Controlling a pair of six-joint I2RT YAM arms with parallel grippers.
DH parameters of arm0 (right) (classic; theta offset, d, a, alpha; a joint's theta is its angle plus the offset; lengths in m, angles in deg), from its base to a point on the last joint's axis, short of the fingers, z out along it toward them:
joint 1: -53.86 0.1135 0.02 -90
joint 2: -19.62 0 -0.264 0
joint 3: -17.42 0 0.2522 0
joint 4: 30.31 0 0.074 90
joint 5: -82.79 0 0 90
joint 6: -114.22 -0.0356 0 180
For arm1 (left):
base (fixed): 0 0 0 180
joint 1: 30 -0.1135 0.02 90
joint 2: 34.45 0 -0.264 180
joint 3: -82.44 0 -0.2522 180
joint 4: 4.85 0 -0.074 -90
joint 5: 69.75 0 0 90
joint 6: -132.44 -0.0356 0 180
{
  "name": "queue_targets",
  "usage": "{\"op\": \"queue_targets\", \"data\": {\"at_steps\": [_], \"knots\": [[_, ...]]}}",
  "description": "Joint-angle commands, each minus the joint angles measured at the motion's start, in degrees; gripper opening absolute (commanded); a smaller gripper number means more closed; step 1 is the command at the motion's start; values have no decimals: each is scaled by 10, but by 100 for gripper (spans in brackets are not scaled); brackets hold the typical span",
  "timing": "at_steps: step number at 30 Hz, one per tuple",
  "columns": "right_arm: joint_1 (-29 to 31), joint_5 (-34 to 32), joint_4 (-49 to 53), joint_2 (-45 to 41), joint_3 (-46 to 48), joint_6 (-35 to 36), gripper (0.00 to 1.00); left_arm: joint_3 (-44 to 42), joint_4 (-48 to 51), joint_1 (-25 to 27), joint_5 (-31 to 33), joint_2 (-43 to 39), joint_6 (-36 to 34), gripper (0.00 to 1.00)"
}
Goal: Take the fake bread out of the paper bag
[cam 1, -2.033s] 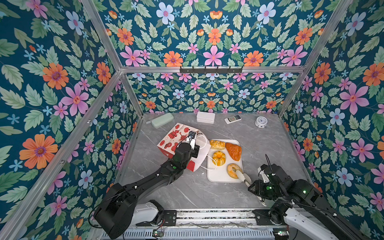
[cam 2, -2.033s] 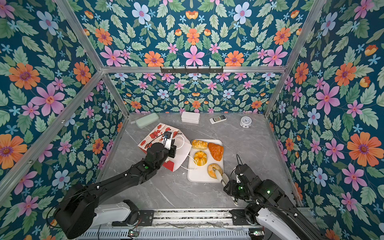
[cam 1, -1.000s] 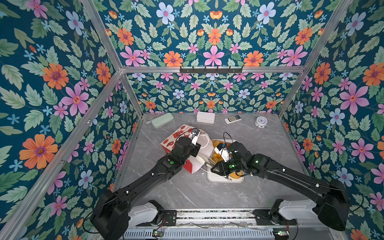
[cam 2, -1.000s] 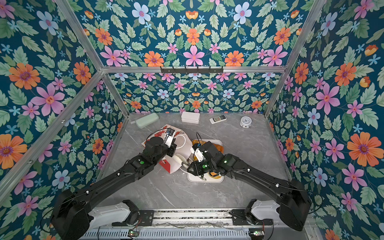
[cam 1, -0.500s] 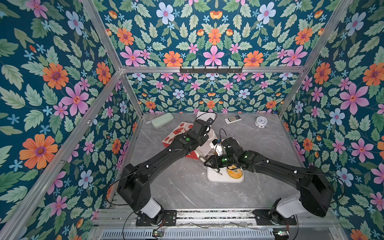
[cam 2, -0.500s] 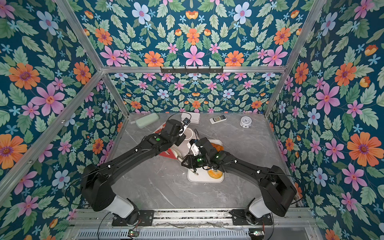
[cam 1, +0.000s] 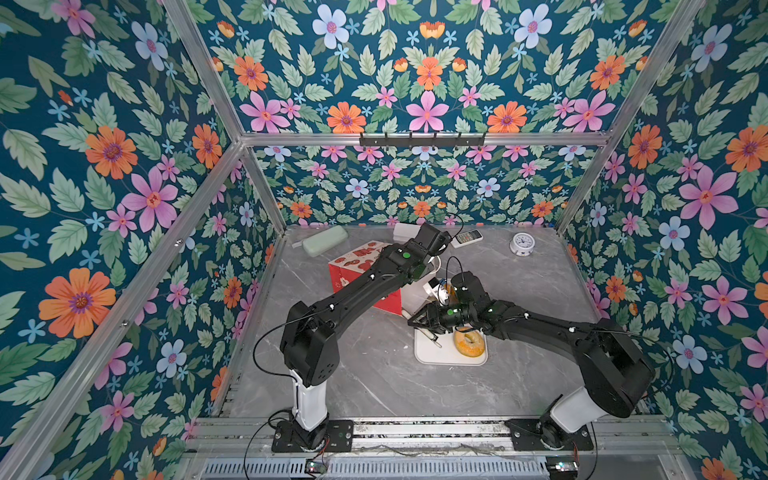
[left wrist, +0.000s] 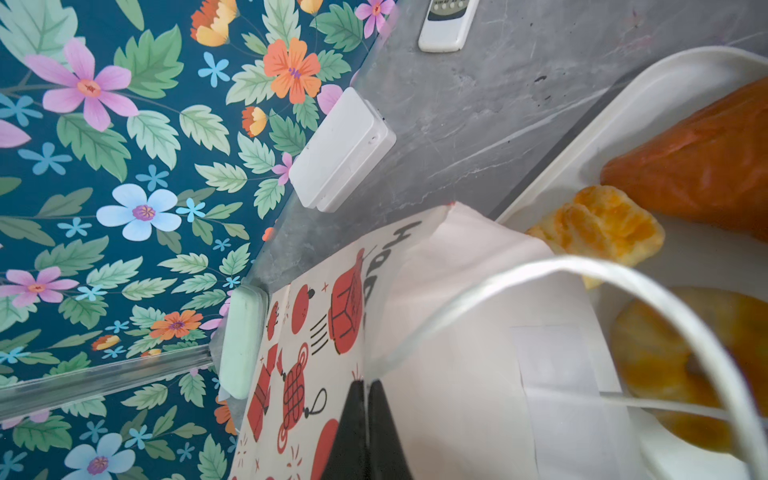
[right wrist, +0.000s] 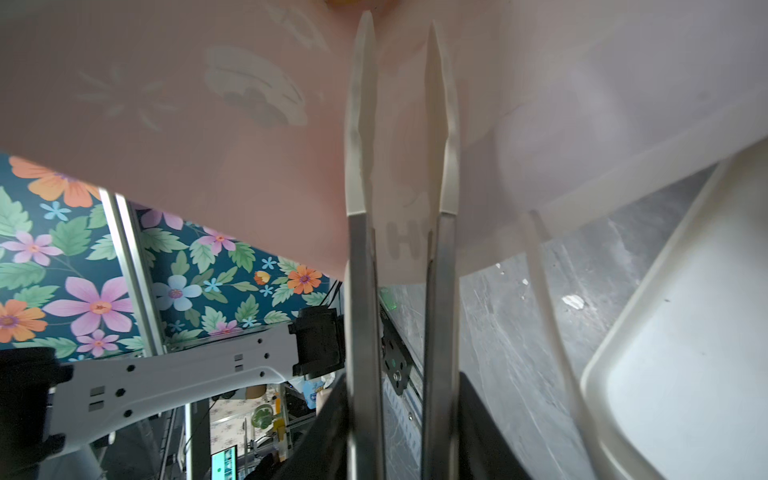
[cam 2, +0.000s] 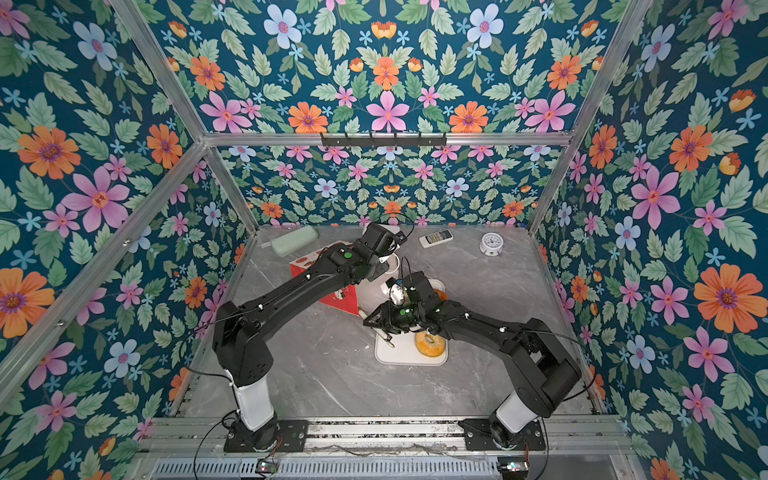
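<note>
The paper bag (cam 1: pixel 357 266) lies tilted, its red bottom band (cam 1: pixel 384 297) toward the left and its mouth over the tray. My left gripper (left wrist: pixel 366 384) is shut on the bag's rim and holds it up. My right gripper (right wrist: pixel 399 399) is shut on metal tongs (right wrist: pixel 361 291). Their white tips stand apart inside the bag's mouth, where a sliver of orange (right wrist: pixel 347 1) shows beyond them. Fake bread lies on the tray: a ring bagel (cam 1: pixel 469 343), a croissant (left wrist: pixel 606 224) and a triangular turnover (left wrist: pixel 702 166). In both top views the right arm hides most of it.
The white tray (cam 1: pixel 438 359) sits at mid-table under the right gripper (cam 1: pixel 420 319). Along the back wall lie a green case (cam 1: pixel 325 241), a white box (left wrist: pixel 343 153), a remote (cam 1: pixel 467 238) and a small clock (cam 1: pixel 520 243). A white cord handle (left wrist: pixel 561 266) loops off the bag.
The left gripper has raised the bag's rim and carried it toward the back. The right arm has swung the tongs over the tray and into the bag's mouth.
</note>
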State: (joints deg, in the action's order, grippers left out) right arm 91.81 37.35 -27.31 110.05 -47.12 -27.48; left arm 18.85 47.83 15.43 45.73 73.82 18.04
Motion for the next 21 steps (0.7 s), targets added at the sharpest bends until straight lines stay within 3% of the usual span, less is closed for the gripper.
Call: {"op": "queue_targets", "data": {"at_steps": [1, 9, 16, 21], "knots": [[-8, 47, -78, 4, 5, -43, 37, 20, 35, 3, 18, 15, -23, 0], [-9, 68, -103, 23, -1, -62, 37, 37, 48, 5, 15, 26, -36, 0], [-9, 100, -169, 41, -7, -104, 37, 152, 120, 16, 34, 78, -65, 0], [-9, 105, -189, 41, -4, -116, 36, 162, 127, 25, 58, 100, -77, 0]]}}
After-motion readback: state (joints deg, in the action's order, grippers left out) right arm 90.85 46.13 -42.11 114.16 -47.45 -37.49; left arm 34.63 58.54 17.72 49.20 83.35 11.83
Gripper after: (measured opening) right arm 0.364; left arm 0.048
